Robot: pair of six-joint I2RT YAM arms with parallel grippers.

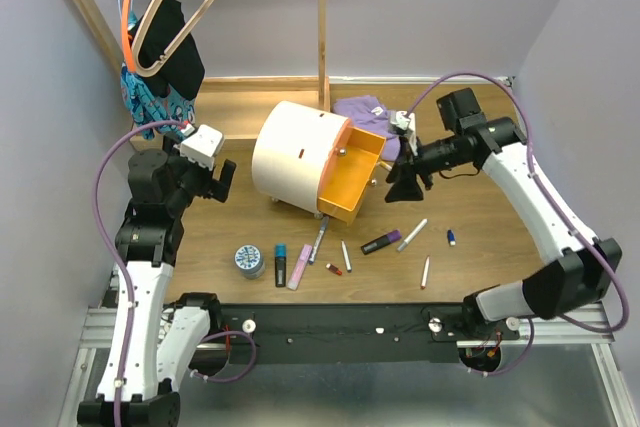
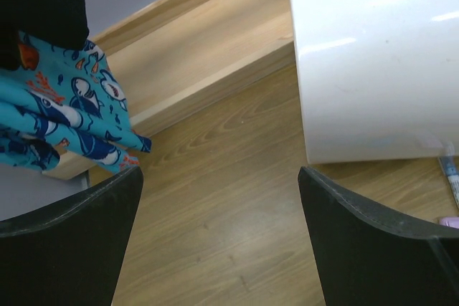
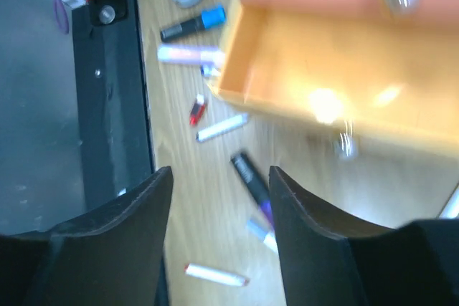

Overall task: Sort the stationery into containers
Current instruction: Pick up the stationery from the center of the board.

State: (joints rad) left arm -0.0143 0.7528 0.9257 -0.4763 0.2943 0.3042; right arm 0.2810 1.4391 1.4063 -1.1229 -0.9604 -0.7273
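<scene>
Two arms flank the cream drum [image 1: 290, 152], which sits in the middle of the frame with its orange drawer [image 1: 352, 185] pulled out toward the right. The right gripper [image 1: 404, 187] hovers just beside that drawer, fingers apart and holding nothing. The left gripper [image 1: 220, 180], at the left, has its fingers spread wide (nothing between them either). Along the lower middle of the table [image 1: 480, 217] lie the round tin [image 1: 250, 260], a blue-capped marker [image 1: 281, 265], a pink marker [image 1: 299, 267], a black-and-purple marker [image 1: 381, 242] and thin white pens [image 1: 412, 235].
</scene>
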